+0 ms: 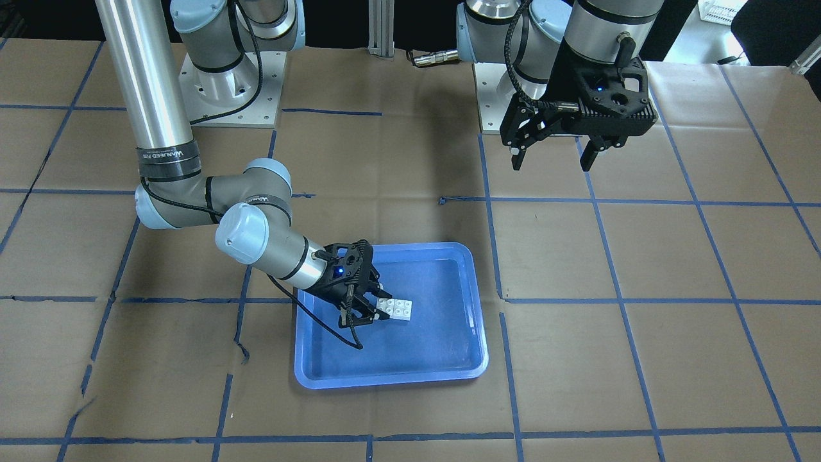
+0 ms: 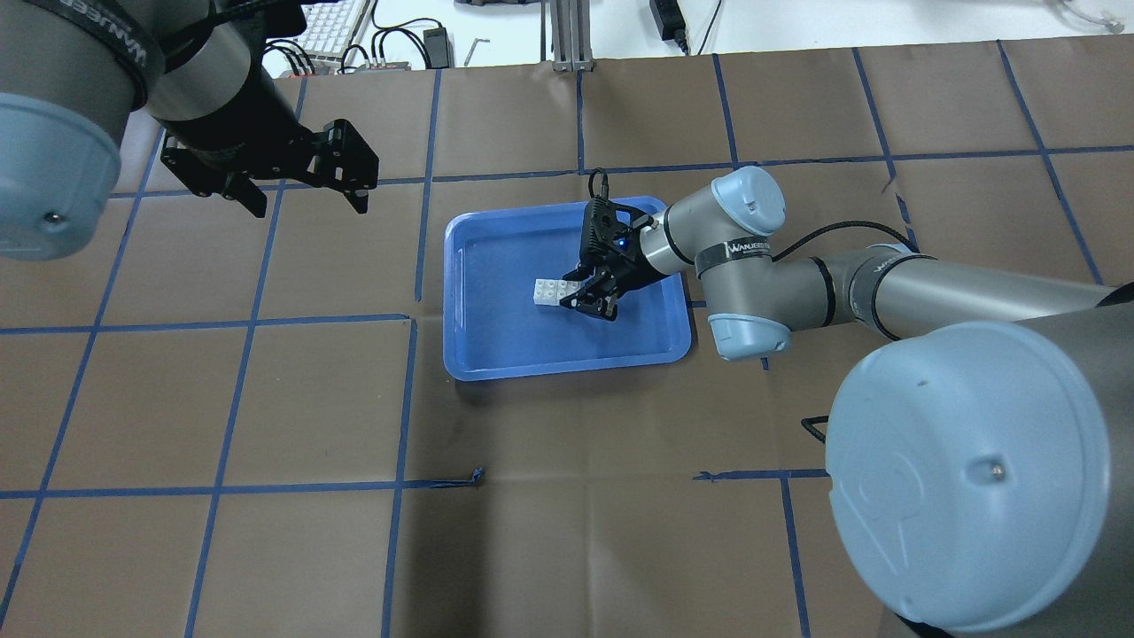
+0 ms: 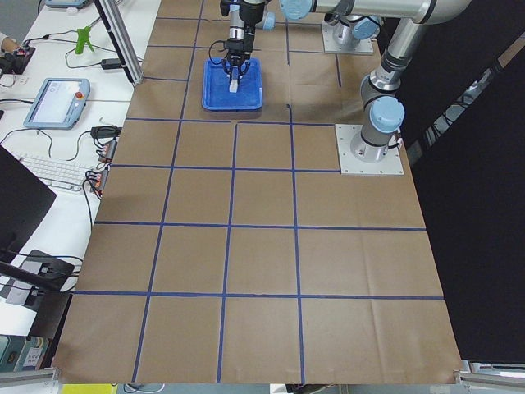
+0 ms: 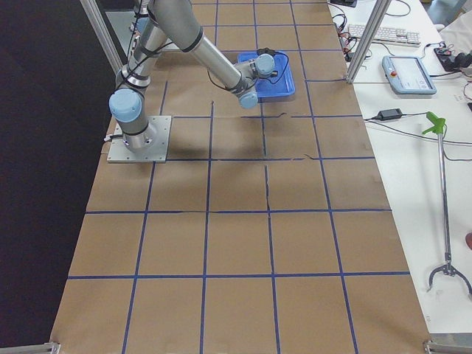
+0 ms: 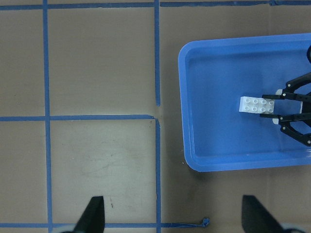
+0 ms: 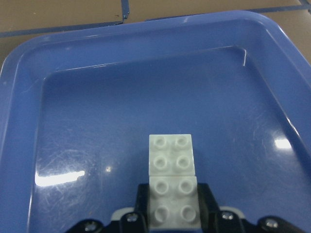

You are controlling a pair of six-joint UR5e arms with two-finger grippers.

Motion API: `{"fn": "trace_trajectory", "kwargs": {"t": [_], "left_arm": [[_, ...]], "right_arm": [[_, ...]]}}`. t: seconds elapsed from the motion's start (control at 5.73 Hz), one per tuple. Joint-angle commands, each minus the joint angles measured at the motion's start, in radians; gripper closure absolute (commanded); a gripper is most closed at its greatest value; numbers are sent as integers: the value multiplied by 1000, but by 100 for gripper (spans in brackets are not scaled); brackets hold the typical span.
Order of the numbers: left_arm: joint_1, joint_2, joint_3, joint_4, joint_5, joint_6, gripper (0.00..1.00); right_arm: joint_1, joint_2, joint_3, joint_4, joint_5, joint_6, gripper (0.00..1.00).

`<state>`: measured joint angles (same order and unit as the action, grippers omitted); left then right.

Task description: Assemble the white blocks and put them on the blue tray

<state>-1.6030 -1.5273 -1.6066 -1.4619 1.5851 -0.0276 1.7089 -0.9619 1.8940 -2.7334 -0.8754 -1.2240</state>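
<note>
In tray (image 5: 218, 145), right fingers (image 5: 291, 95) are gripping near end of blocks (image 5: 256, 104), pointing slantwise down; left fingers (image 1: 515, 154) are hanging wide, far off.

white blocks (image 1: 397, 308) on blue tray (image 1: 442, 350), right gripper (image 1: 374, 310) clasping one end

Your count for this entry: 2 blocks (image 6: 171, 160), 4 studs each; 1 tray (image 1: 436, 350); 2 arms (image 1: 154, 96), 1 gripper apiece: left gripper (image 1: 551, 163), right gripper (image 5: 265, 106). On your bench (image 4: 413, 221): 1 keyboard (image 3: 49, 171), 1 pendant (image 3: 56, 103), 1 grabber (image 4: 441, 199).
</note>
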Motion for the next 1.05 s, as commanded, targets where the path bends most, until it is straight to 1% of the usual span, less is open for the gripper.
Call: {"fn": "trace_trajectory", "kwargs": {"t": [0.0,0.17,0.35,0.52,0.7,0.87], "left_arm": [[0,1,0,0,1,0,1],[0,1,4,0,-4,0,1],[0,7,4,0,-2,0,1],[0,7,4,0,-2,0,1],[0,7,2,0,-2,0,1],[0,9,2,0,-2,0,1]], "right_arm": [[0,2,0,1,1,1,54],[0,2,0,1,1,1,52],[0,2,0,1,1,1,52],[0,2,0,1,1,1,49],[0,2,-6,3,1,9,0],[-3,-15,-45,6,-20,70,0]]}}
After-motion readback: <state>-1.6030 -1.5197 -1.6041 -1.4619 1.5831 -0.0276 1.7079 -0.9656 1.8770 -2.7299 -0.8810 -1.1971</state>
